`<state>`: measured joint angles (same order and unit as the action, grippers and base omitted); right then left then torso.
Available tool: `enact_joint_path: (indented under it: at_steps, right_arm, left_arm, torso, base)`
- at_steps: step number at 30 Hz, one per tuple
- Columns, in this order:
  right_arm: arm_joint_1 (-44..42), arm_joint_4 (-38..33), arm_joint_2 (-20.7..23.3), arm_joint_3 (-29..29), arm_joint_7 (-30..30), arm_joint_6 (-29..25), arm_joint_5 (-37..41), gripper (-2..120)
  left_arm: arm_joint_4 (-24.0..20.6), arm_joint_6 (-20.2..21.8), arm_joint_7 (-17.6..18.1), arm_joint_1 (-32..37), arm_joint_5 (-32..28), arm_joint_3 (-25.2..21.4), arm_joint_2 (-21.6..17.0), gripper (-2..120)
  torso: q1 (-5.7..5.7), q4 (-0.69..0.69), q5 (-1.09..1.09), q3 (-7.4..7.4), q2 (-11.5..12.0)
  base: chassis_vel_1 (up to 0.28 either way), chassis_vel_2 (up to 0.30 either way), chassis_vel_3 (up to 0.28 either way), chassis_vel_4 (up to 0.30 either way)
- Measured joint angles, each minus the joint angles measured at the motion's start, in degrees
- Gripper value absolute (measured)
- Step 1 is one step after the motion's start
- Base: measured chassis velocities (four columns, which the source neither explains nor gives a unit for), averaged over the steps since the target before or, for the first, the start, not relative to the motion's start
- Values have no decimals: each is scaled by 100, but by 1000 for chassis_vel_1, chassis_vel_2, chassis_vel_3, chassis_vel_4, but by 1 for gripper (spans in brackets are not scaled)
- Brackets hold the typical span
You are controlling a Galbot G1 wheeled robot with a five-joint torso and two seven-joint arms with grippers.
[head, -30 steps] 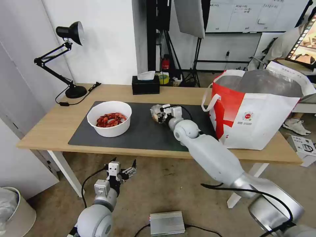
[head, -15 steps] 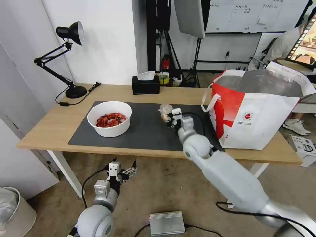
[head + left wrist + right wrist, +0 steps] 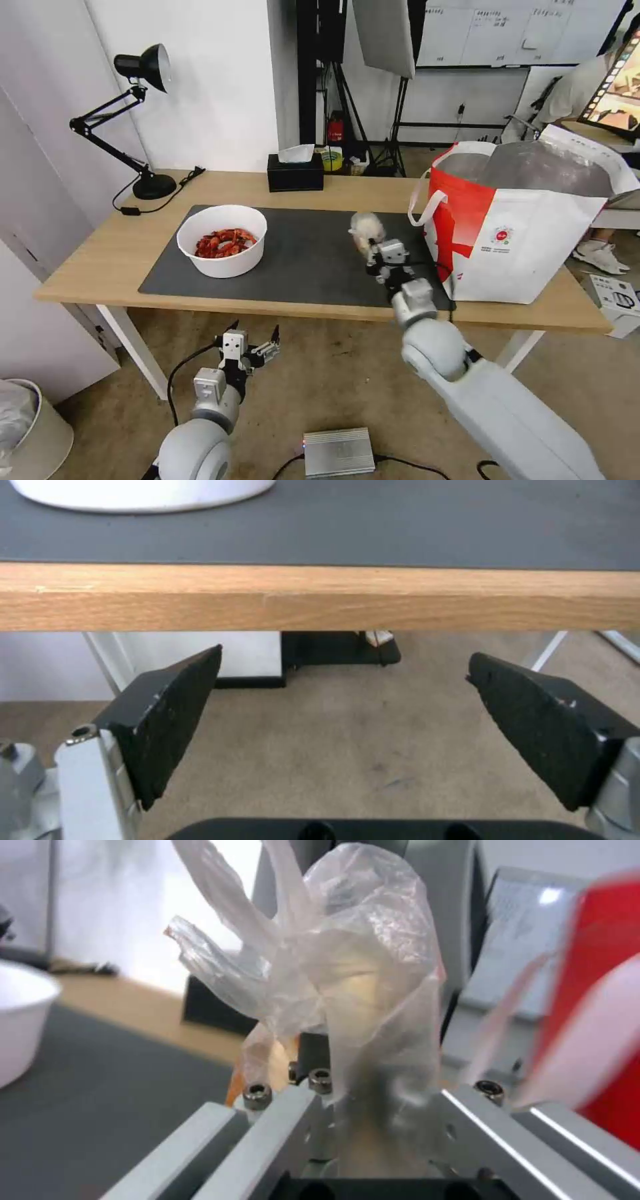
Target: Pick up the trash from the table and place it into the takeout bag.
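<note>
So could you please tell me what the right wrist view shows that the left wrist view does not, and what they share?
Right wrist view alone: the right tool shut on the knotted clear plastic bag with a pale lump, beside the red-and-white takeout bag. Left wrist view alone: the open left tool below the light-wood table's front edge, above the floor. Both: the dark grey rectangular mat and the white round bowl.

Open mat [image 3: 300, 257] between bowl [image 3: 222, 240] and takeout bag [image 3: 513, 220]; its strap handle [image 3: 427, 200] possibly crowds the way in
</note>
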<state>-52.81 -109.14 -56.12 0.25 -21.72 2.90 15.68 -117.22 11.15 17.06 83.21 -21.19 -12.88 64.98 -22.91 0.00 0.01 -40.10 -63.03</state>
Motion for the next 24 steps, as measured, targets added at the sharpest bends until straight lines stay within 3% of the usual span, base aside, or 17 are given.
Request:
enact_joint_path:
  at_steps: [2,9,24]
  right_arm:
    - [-205,-191,182,364,166,-338,-284,3]
    - [-251,-497,437,773,298,-726,-460,3]
    - [138,-547,849,1382,-193,-859,15,3]
  left_arm:
    - [-11,3,3,14,60,35,51,100]
    - [-77,12,2,134,229,86,181,100]
    - [-188,14,2,346,357,20,300,100]
  torso:
    - [0,-1,0,0,0]
    - [0,0,-1,-1,1]
    - [-1,1,-1,-1,0]
  base:
    - [0,0,0,0]
    - [0,0,0,0]
    - [0,0,0,0]
